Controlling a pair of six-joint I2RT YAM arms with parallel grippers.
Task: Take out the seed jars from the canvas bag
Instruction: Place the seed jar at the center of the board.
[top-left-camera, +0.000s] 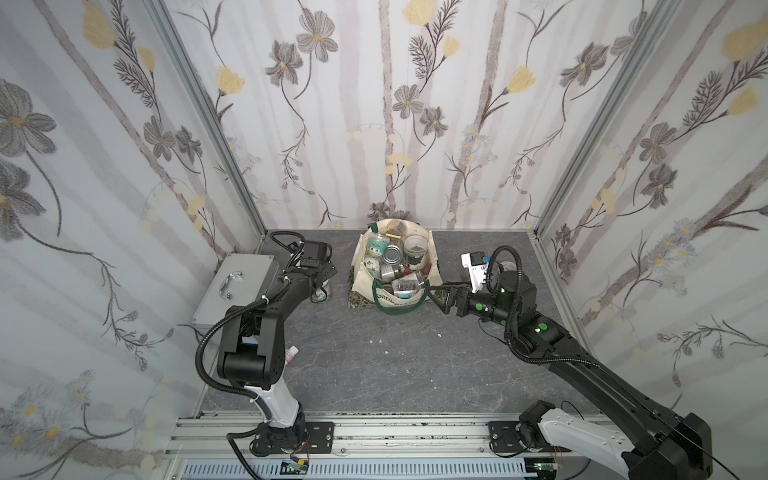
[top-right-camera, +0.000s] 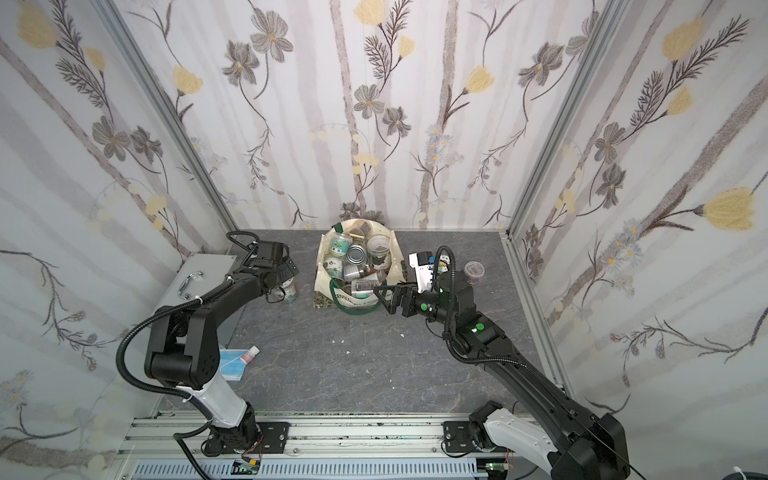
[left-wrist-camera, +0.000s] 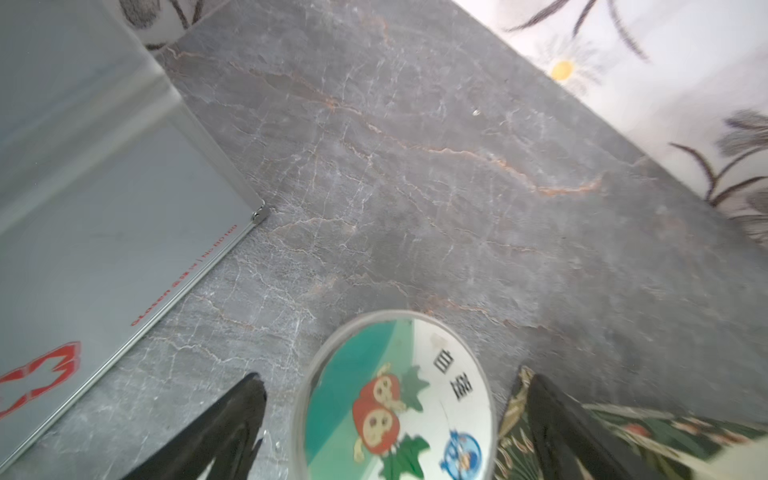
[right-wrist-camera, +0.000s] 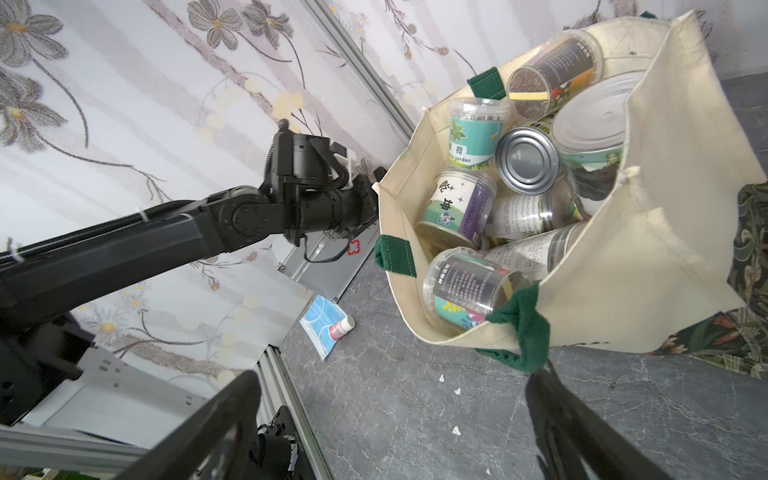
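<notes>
the left gripper stands wide open around a small clear seed jar with a green and white picture lid, not touching it. the jar sits on the grey stone table beside the cream canvas bag with green handles. the right gripper is wide open, empty, near the bag. more seed jars lie inside

canvas bag mouth open upward | seed jars crowd inside | metal case blocks left

seed jars in canvas bag | one jar left of bag
</notes>
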